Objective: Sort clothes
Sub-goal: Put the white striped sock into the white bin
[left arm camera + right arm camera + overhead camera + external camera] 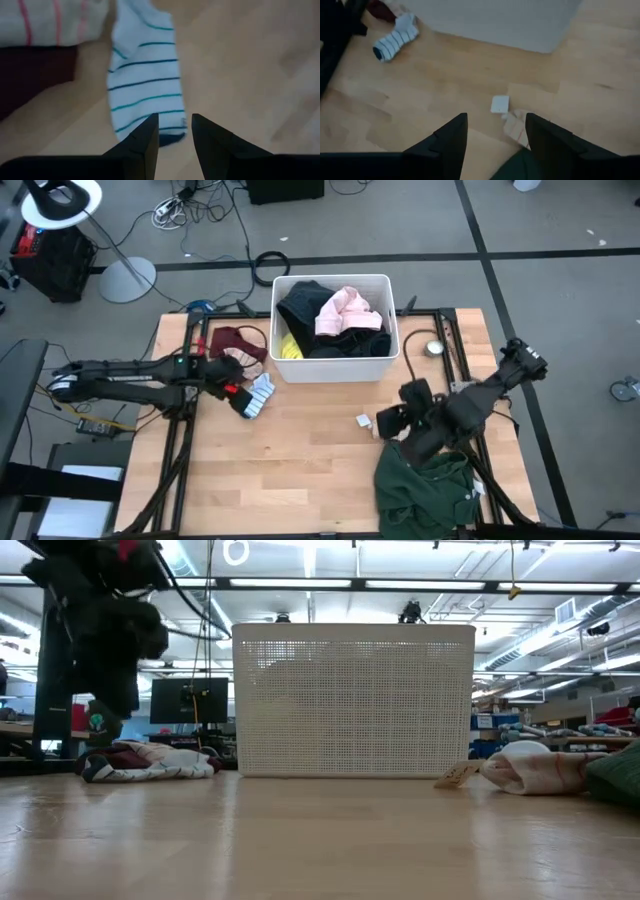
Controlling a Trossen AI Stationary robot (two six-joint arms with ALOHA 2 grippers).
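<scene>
A white sock with blue and teal stripes (259,394) lies flat on the table, left of the white bin (331,368). My left gripper (175,132) is open just above the sock's dark end (169,137), one finger on either side of it. A pink-striped sock (50,22) and a maroon piece (238,340) lie beside it. The bin holds black (300,310), pink (345,310) and yellow (289,348) clothes. My right gripper (496,131) is open over bare table, next to another pink-striped sock (516,131). A dark green top (425,485) lies by the near edge.
A small white tag (500,104) lies on the table just ahead of my right gripper. A round metal piece (434,348) sits right of the bin. The middle and near left of the wooden table (300,470) is free room.
</scene>
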